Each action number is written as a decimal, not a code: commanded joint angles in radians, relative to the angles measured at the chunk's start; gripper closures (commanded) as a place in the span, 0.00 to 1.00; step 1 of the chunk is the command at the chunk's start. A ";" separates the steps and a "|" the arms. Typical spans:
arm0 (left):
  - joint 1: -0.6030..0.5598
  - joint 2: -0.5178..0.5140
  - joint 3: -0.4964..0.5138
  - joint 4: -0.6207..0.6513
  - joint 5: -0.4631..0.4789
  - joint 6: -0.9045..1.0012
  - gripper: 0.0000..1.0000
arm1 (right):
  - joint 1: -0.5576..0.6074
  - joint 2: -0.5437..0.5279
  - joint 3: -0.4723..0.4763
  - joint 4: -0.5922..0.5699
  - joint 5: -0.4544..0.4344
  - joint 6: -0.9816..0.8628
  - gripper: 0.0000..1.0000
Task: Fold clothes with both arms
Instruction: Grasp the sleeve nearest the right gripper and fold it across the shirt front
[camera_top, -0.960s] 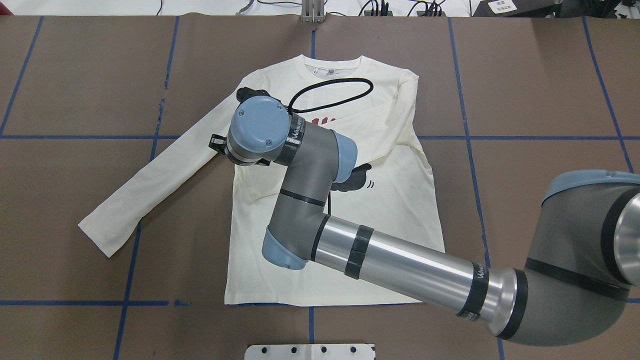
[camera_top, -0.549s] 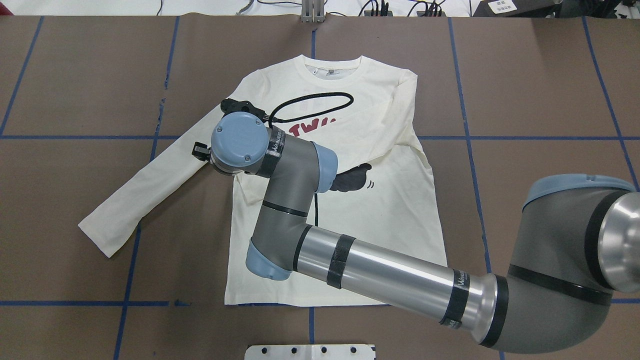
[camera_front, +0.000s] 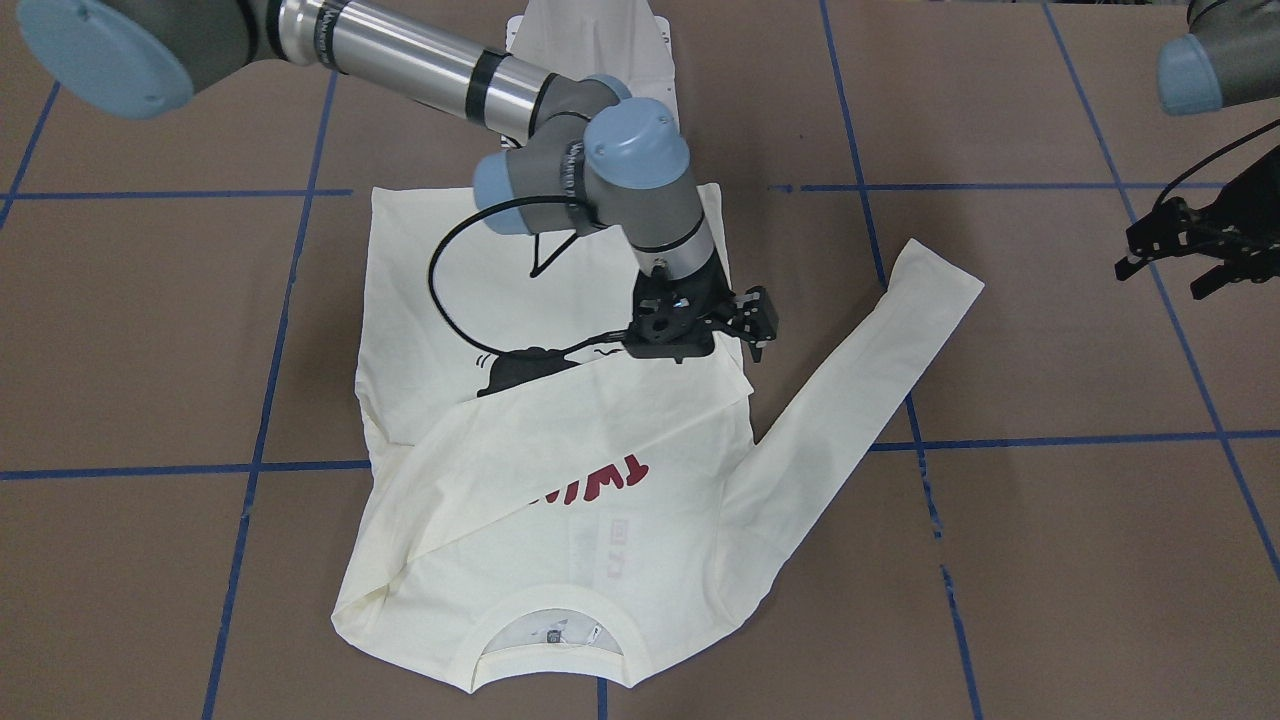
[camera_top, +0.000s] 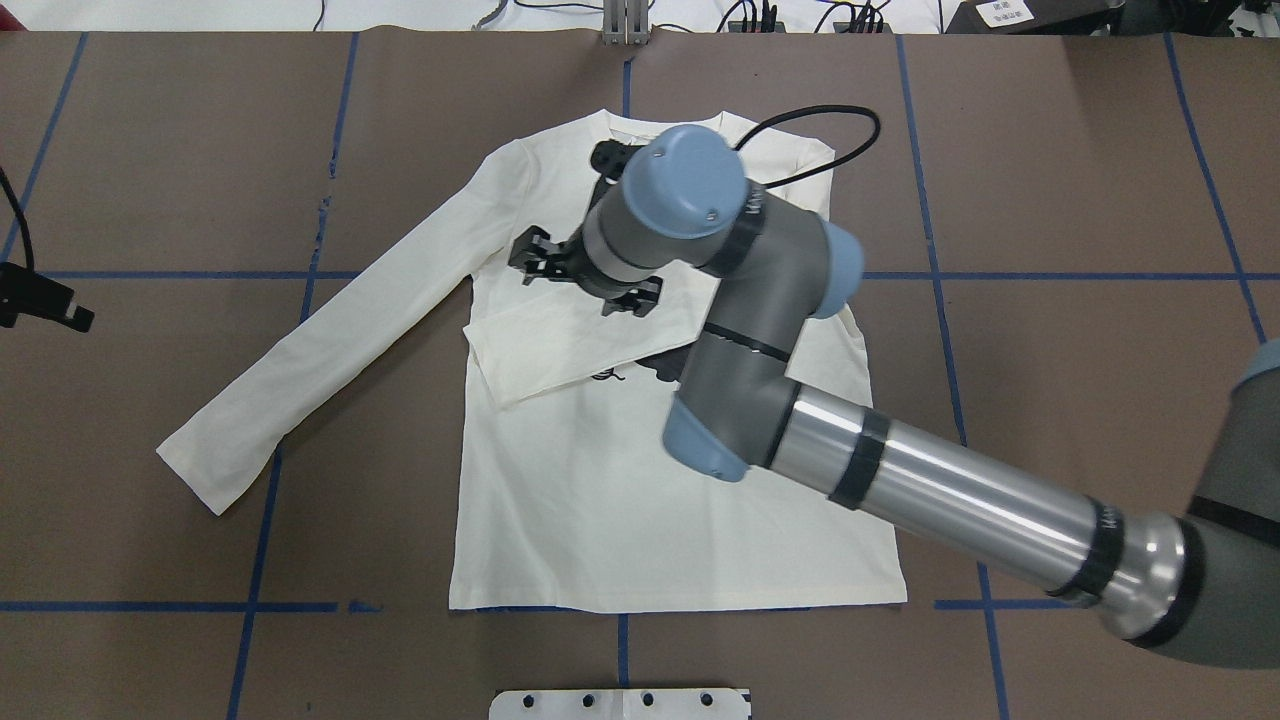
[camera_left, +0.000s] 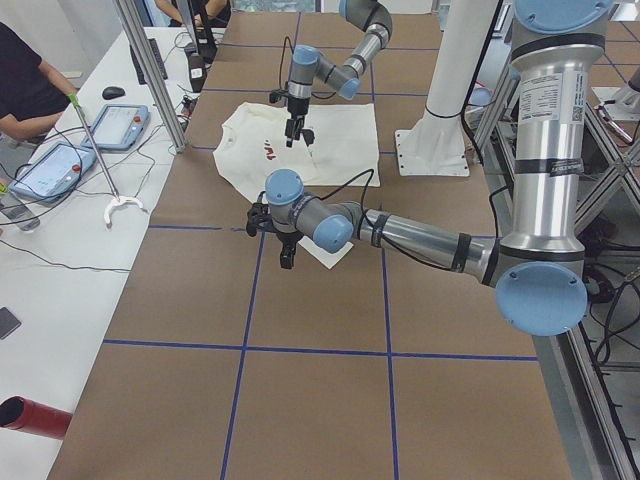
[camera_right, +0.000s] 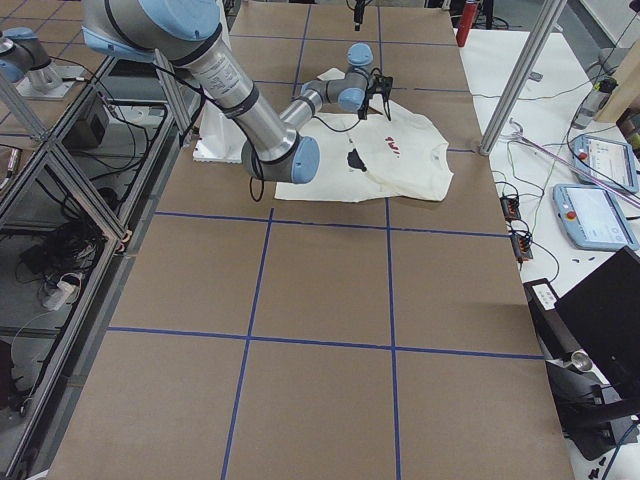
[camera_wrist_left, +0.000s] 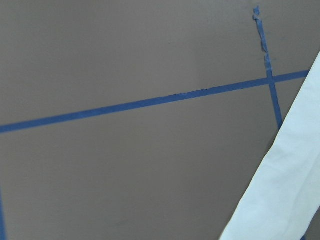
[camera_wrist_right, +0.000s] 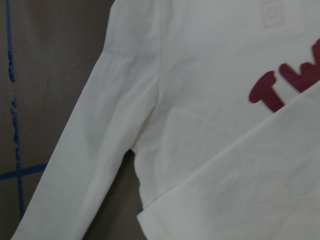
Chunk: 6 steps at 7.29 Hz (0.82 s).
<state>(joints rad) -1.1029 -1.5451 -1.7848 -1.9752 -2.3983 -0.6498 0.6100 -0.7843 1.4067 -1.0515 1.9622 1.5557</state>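
Observation:
The cream long-sleeved T-shirt (camera_top: 650, 520) lies flat, print side up, with its collar at the far side. One sleeve (camera_top: 570, 345) is folded across the chest and partly covers the dark red lettering (camera_front: 620, 475) and the black cat print (camera_front: 515, 370). The other sleeve (camera_top: 320, 350) stretches out toward the near left. My right gripper (camera_top: 580, 277) hovers over the chest, open and empty; it also shows in the front view (camera_front: 745, 320). My left gripper (camera_front: 1170, 275) is open and empty over bare table beyond the outstretched sleeve. The left wrist view shows only that sleeve's edge (camera_wrist_left: 285, 190).
Brown paper with blue tape lines (camera_top: 255, 540) covers the table. The white base plate (camera_top: 620, 703) sits at the near edge. An operator (camera_left: 30, 90) and tablets (camera_left: 110, 125) are at a side table past the collar end.
My right gripper has let go of the folded sleeve near the shirt's left edge and moved up and right over the chest. My left gripper has come into the overhead view at the left edge.

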 joint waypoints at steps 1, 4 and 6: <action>0.170 0.002 0.069 -0.152 0.043 -0.317 0.19 | 0.152 -0.310 0.301 -0.004 0.146 -0.050 0.01; 0.245 -0.001 0.137 -0.179 0.068 -0.399 0.37 | 0.254 -0.432 0.319 -0.002 0.222 -0.190 0.00; 0.255 -0.001 0.139 -0.175 0.071 -0.398 0.37 | 0.254 -0.432 0.319 -0.002 0.221 -0.191 0.00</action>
<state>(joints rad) -0.8587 -1.5459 -1.6480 -2.1517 -2.3298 -1.0458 0.8612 -1.2123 1.7253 -1.0539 2.1819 1.3705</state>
